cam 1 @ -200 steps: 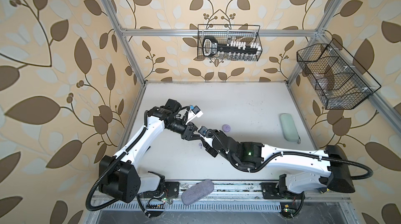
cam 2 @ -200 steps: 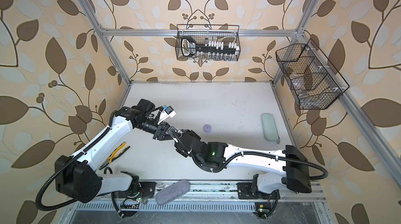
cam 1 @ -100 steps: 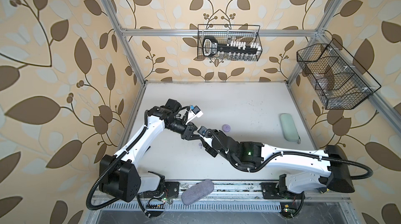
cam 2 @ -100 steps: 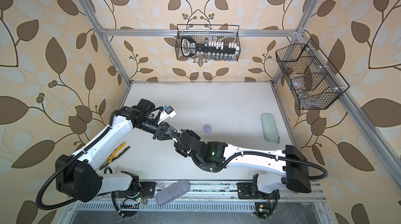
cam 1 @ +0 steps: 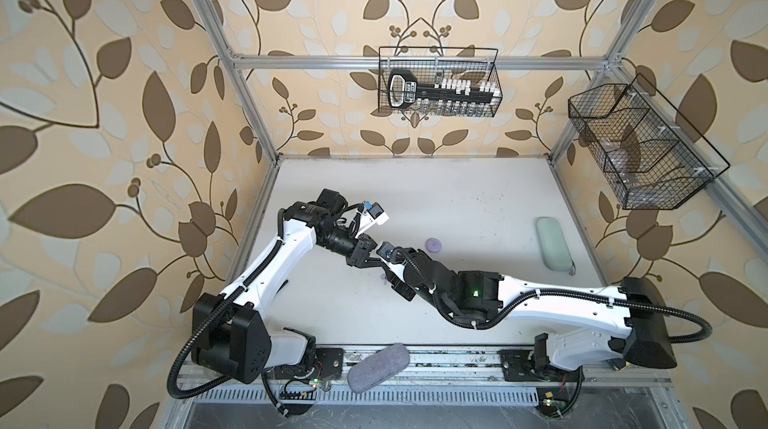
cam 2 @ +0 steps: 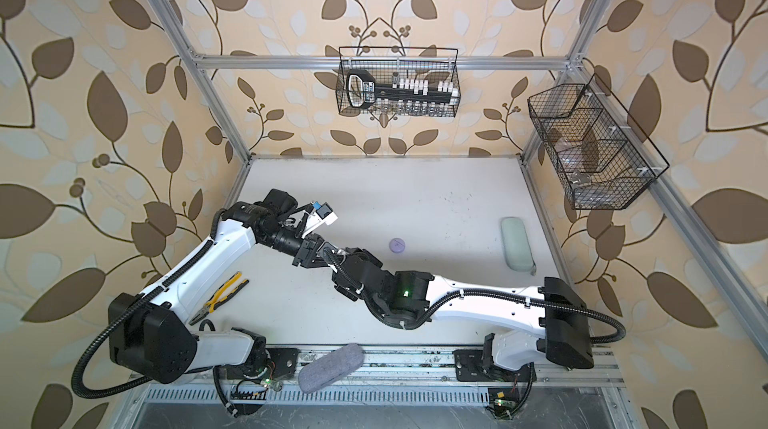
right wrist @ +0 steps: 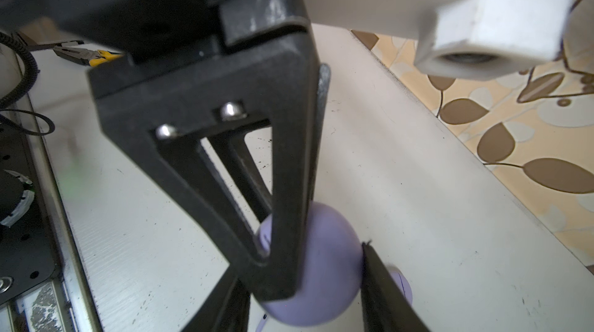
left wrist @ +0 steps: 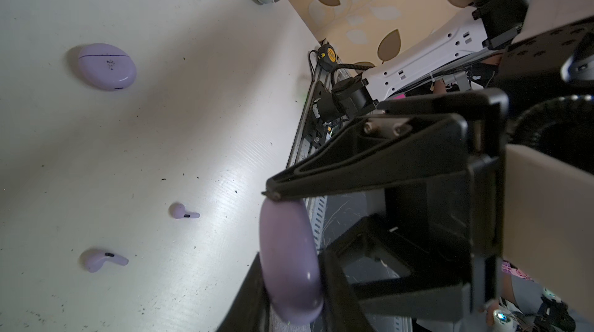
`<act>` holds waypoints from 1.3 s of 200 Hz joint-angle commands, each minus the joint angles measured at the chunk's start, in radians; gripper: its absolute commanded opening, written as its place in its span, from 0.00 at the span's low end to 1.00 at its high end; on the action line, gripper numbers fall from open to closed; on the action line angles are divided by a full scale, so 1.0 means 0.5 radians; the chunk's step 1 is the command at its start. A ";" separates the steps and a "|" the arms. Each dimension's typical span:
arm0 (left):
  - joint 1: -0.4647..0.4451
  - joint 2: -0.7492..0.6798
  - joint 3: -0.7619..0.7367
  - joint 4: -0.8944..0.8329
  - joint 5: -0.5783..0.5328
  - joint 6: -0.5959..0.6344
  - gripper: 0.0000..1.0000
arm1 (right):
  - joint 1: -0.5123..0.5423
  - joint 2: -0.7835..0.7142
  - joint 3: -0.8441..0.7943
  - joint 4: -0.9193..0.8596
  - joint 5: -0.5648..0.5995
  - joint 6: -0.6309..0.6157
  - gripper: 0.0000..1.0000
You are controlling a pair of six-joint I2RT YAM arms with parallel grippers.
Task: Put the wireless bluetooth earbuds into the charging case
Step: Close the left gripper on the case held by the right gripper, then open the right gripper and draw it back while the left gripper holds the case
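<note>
Earbuds [left wrist: 183, 211], two in sight, lie loose on the worktop [left wrist: 160, 137]; left pincer [left wrist: 291, 282] and right pincer [right wrist: 308, 282] both clamp one lavender charging case [left wrist: 286, 243], a second case [left wrist: 107, 66] lying closed apart.

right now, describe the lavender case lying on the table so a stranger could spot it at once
Find the white table and look to its middle, just right of where the two arms meet in a top view. A round, closed lavender case lies flat there. Unlike its twin, nothing holds it, and it is far bigger than the loose earbuds.
</note>
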 commanded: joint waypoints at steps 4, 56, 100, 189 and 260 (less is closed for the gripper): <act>-0.035 -0.017 0.076 -0.118 0.180 0.125 0.22 | -0.016 0.046 0.070 0.054 -0.039 -0.021 0.35; -0.035 -0.017 0.079 -0.124 0.197 0.145 0.15 | -0.018 0.035 0.058 0.054 -0.030 -0.006 0.44; -0.035 -0.035 0.068 -0.090 0.177 0.155 0.11 | -0.021 -0.008 0.026 0.051 0.006 0.009 0.70; -0.034 -0.044 0.032 0.179 0.064 0.103 0.07 | -0.011 -0.568 -0.322 -0.060 0.173 0.264 0.86; -0.093 -0.145 -0.324 0.961 -0.216 -0.112 0.07 | -0.111 -0.699 -0.381 -0.242 0.162 0.637 0.87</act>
